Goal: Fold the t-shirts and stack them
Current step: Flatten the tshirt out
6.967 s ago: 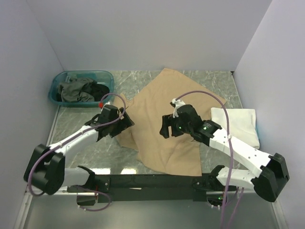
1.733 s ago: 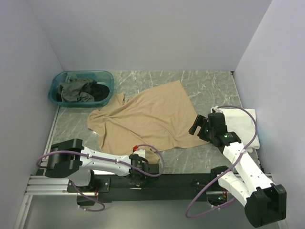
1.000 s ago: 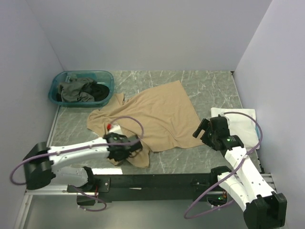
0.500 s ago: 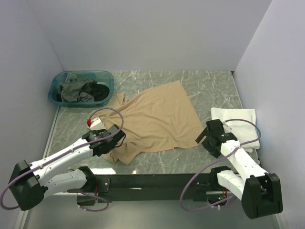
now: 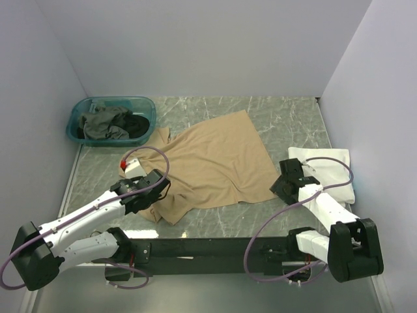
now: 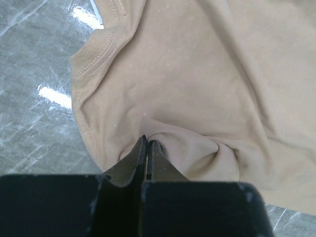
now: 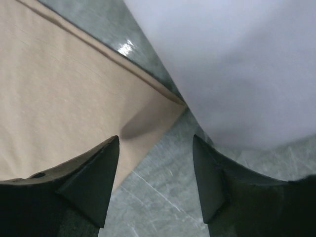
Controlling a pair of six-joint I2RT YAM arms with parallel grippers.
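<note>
A tan t-shirt (image 5: 208,160) lies spread across the middle of the table, its near-left part bunched. My left gripper (image 5: 158,193) is shut on a pinched fold of that tan cloth (image 6: 187,89), jaw tips (image 6: 146,140) pressed together, with the collar seam (image 6: 106,49) just beyond. My right gripper (image 5: 278,185) hangs low at the shirt's near-right corner (image 7: 148,113), open (image 7: 155,139), one finger over the cloth and one over bare table. A folded white t-shirt (image 5: 329,169) lies right of it (image 7: 247,64). Grey-green (image 5: 101,122) and black (image 5: 135,124) t-shirts sit in the tub.
The teal plastic tub (image 5: 78,107) stands at the back left corner. Grey walls close in the marble table (image 5: 287,120) on three sides. The black rail (image 5: 215,248) with the arm bases runs along the near edge.
My left gripper has carried the tan cloth left and away from the near edge, doubling the shirt's near-left part. The right gripper has come down at the shirt's near-right corner.
</note>
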